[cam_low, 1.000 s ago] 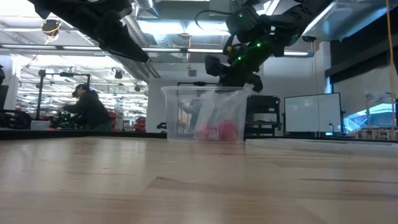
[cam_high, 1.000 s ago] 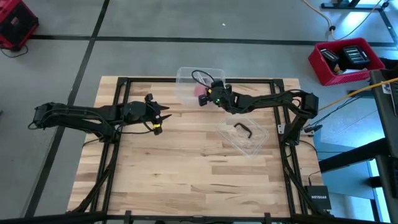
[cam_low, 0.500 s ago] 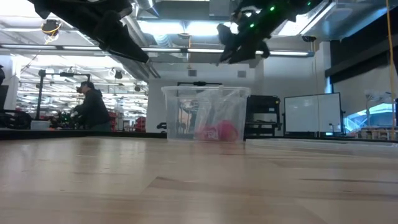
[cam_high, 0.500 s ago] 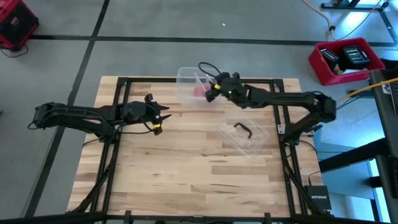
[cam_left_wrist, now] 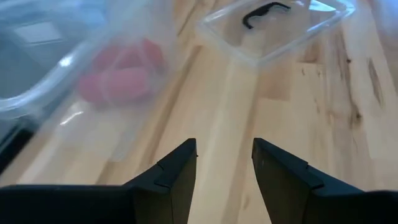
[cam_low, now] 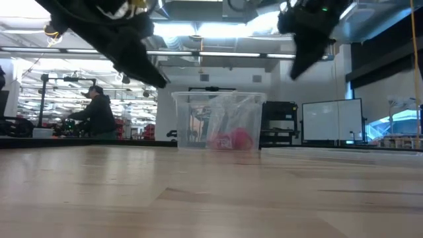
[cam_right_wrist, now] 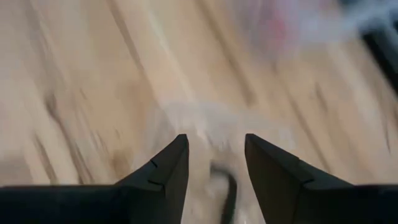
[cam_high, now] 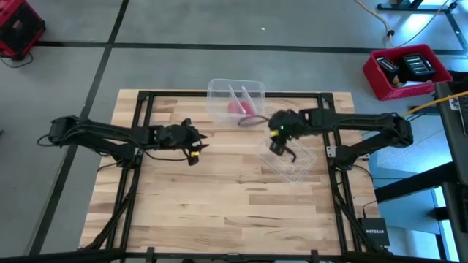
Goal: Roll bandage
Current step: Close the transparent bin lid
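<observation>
Fetching step, by my reading: bandage [cam_high: 236, 107] lies in the clear box [cam_high: 217, 90] at the bench's far edge. Right hand [cam_high: 277, 144] open, empty, over the lid [cam_high: 296, 169]. Left hand [cam_high: 197, 143] open, waiting mid-bench. Next: reach in, grip bandage.

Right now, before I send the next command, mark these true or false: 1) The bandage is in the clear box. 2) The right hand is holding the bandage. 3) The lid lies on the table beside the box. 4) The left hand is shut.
1) True: the bandage lies inside the clear box.
2) False: the right hand is empty, open above the lid.
3) True: the lid rests on the table, apart from the box.
4) False: the left hand is open and empty.
</observation>
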